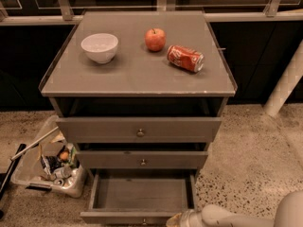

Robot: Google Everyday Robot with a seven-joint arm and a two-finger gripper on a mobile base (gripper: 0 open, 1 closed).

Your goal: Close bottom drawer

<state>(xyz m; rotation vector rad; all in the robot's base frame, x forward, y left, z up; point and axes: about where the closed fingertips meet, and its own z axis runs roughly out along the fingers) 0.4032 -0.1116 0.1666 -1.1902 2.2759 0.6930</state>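
A speckled floor (251,150) surrounds the grey cabinet (137,74). Our gripper (177,219) sits low at the picture's bottom edge, and we cannot tell whether it is parted or closed. Just to its left the bottom drawer (142,194) stands pulled out. Its knob (143,220) lies further left.

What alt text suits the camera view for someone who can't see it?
The bottom drawer of a grey cabinet stands pulled open, with the robot's claw at its front right corner. A white bowl, apple and tipped red can sit on top.
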